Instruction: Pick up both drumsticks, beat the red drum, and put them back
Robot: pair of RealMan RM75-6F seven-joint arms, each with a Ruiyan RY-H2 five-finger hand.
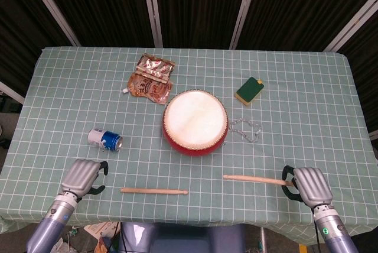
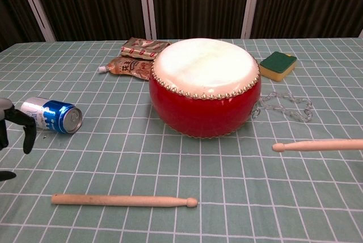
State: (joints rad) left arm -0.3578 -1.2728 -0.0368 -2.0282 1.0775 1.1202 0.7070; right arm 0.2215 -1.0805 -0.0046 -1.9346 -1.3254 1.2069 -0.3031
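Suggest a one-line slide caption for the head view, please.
Right hand holds one drumstick; left hand nears the other drumstick, red drum unplayed.

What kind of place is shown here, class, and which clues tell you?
Probably a robot test bench: a table with a checked green cloth, dark panelled walls behind, and unrelated props laid out, a red drum, drumsticks and a can.

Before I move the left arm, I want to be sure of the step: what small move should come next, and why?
Probably slide the left hand to its right and lower it onto the butt of the near drumstick. That stick lies flat on the table, untouched, and the hand hovers beside its blunt end, empty. The right hand already grips the other drumstick, so the left pickup is what remains before beating the red drum.
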